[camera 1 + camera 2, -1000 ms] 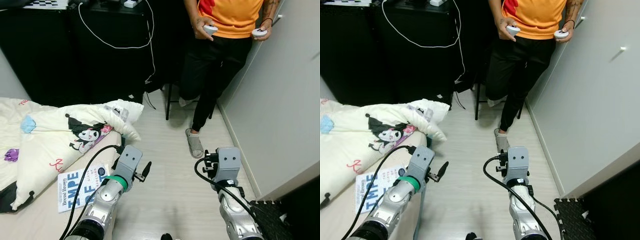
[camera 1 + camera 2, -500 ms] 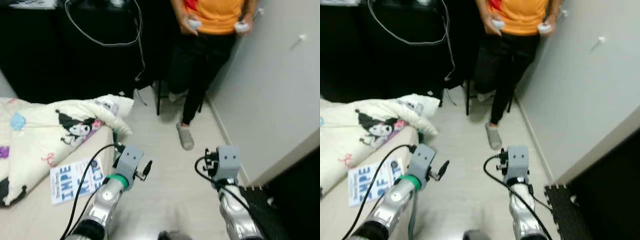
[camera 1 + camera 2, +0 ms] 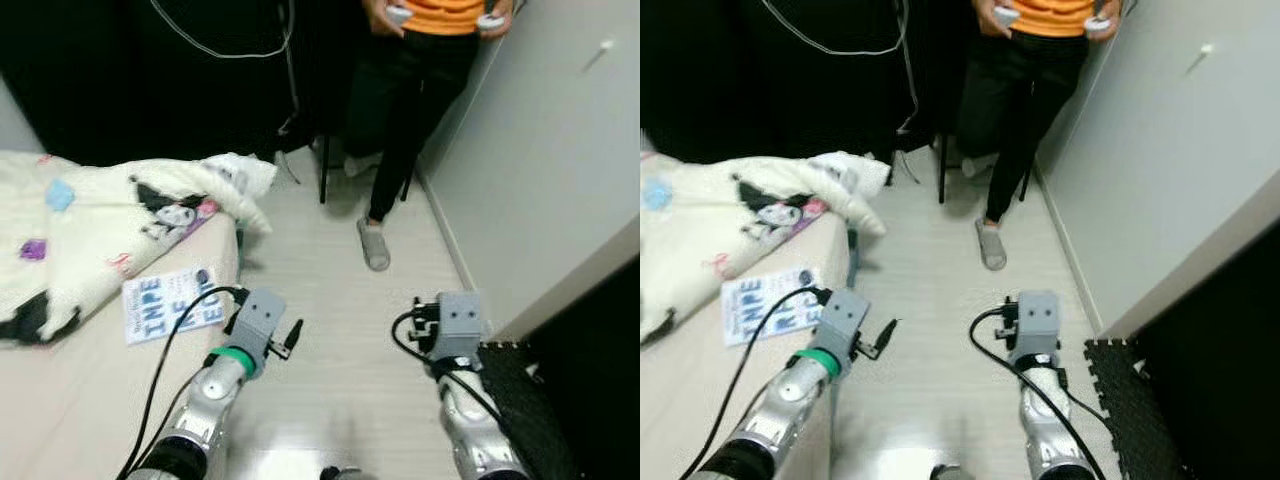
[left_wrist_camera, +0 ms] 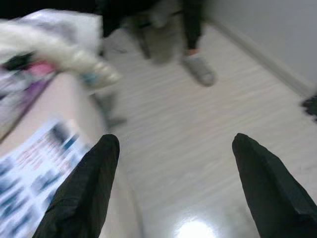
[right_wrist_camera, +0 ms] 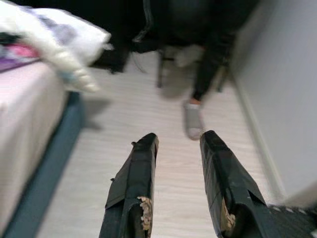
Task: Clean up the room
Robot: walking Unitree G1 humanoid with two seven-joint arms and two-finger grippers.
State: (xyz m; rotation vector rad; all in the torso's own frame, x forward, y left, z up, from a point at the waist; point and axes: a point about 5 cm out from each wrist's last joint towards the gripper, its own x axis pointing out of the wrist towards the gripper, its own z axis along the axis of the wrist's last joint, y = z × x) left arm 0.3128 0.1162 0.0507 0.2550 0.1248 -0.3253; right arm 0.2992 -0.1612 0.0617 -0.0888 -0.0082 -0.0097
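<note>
Book (image 3: 171, 304) flat on bed (image 3: 60, 400), at my left, beside rumpled blanket (image 3: 110, 215). Left gripper (image 4: 171, 183) spread wide, empty, above floor near bed edge. I'd swing it left, descend flat over the cover. Right gripper (image 5: 178, 191) slightly parted, empty. Person (image 3: 420, 100) ahead; keep clear.

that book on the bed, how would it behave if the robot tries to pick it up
The book lies flat on the mattress, so fingers may struggle to get under it. It looks thin and soft-covered, so it would probably flex if pinched at one edge. Its glossy-looking cover could be somewhat slippery.
</note>
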